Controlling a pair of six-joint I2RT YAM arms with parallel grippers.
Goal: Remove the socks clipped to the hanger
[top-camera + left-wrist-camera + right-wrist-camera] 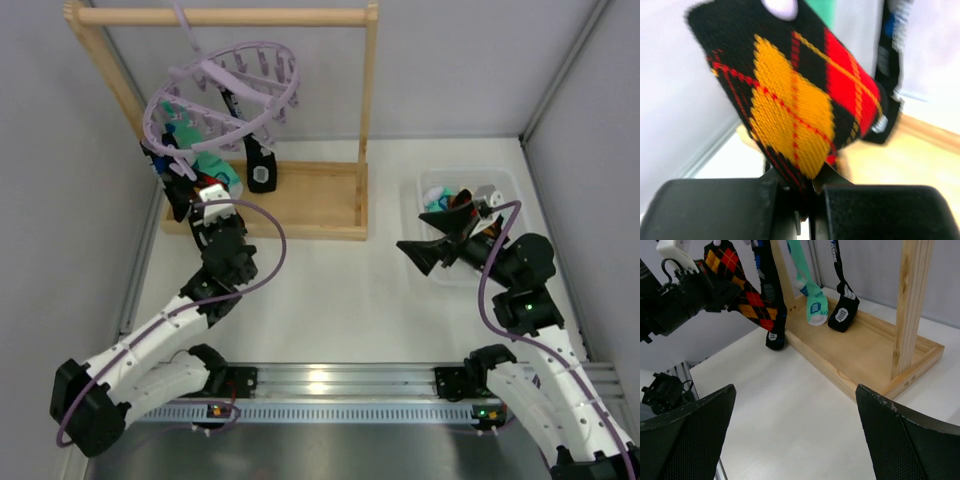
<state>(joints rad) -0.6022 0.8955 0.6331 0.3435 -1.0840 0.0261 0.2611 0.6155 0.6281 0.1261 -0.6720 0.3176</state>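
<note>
left gripper (pixel 807 195) is clamped tight on the middle of the argyle sock (pixel 795 105), the knit pinched between two smooth black fingers. chunky ribbed weave on that sock: black ground, orange-yellow and red diamonds, thin crossing lines. its top edge hangs from a pale lavender peg at the top of the wrist view.

from overhead, the hanger (pixel 240 125) is a tilted lavender plastic ring with spokes and a fringe of clip pegs, hooked over the round rail of the wooden rack (pixel 310 205). it sits at the far left of the table (pixel 340 300), and the left arm reaches up under its low side.

the right wrist camera shows the sock pulled out at a slant toward the left gripper. beside it a long black sock (pixel 772 300) hangs down to the tabletop just in front of the rack's base, and a teal sock (pixel 815 302) and a second black sock with white grip print (pixel 842 315) dangle onto the flat base.

right gripper (pixel 440 232) is spread wide, holding nothing, above the near corner of a clear plastic bin (pixel 505 180) with a teal-and-white sock (pixel 437 197) inside.
</note>
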